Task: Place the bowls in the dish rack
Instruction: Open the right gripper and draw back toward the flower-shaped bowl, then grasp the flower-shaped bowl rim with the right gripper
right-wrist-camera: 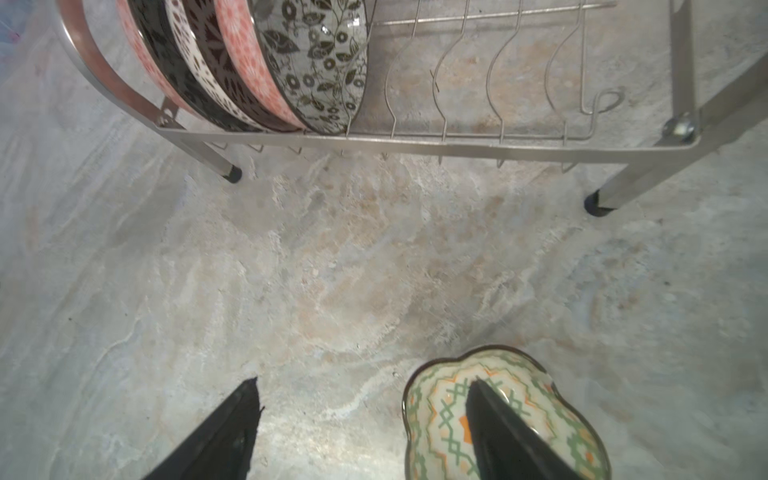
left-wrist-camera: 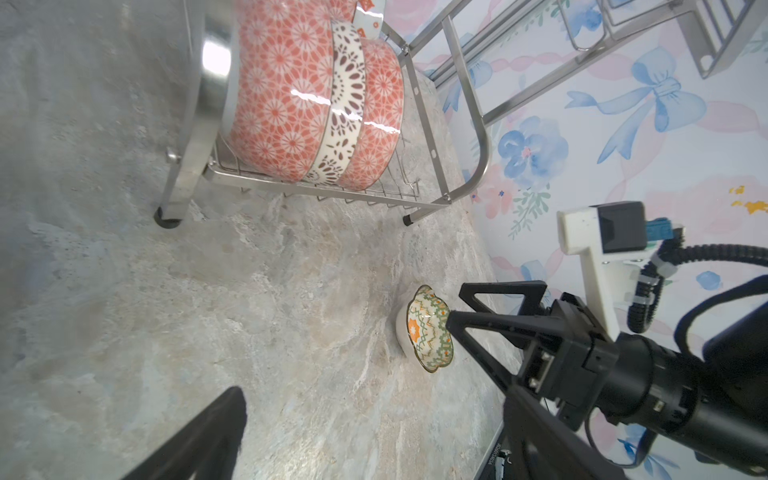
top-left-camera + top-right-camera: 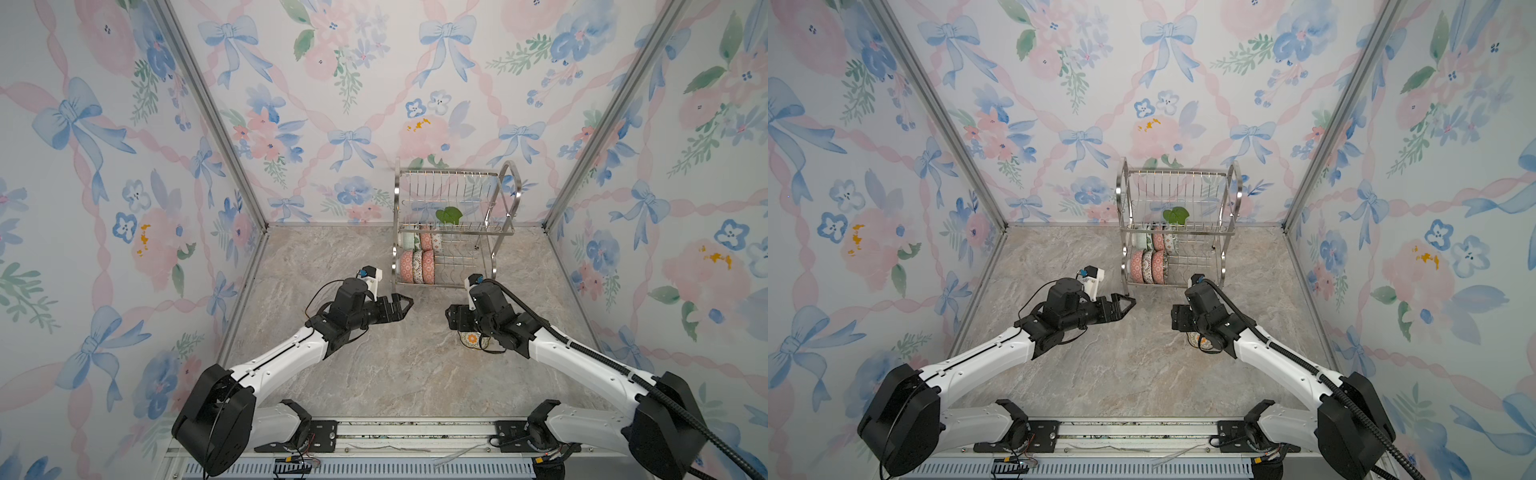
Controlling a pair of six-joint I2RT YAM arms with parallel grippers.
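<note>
Already racked: bowls (image 3: 417, 266) stand on edge, packed side by side at the left end of the dish rack's (image 3: 397, 195) lower tier. More sit behind them on the same tier, at that same end. Standing on edge, they slot into the wire dividers and take little room.
Free slots: the lower-tier dividers to the right of the dark floral bowl (image 1: 324, 66) are bare, and are likely the next berth.
Left to load: one scalloped bowl (image 1: 432, 415) sits mouth up on the table (image 1: 332, 270), in front of the rack's right end, near it but apart.
Right gripper (image 1: 365, 380): jaws spread wide and gripping nothing, low over that bowl, pointing down and to the left.
Bowl against that pincer: one finger hangs over the bowl's hollow and the other is well outside the rim over bare table. One side of the bowl's wall therefore lies between them, seemingly a set-up to pinch the rim. The inner finger is not touching the glaze.
Left gripper (image 3: 405, 309): jaws wide and empty, in front of the rack's left front leg, apart from every bowl. It is probably parked clear of the other arm's path.
</note>
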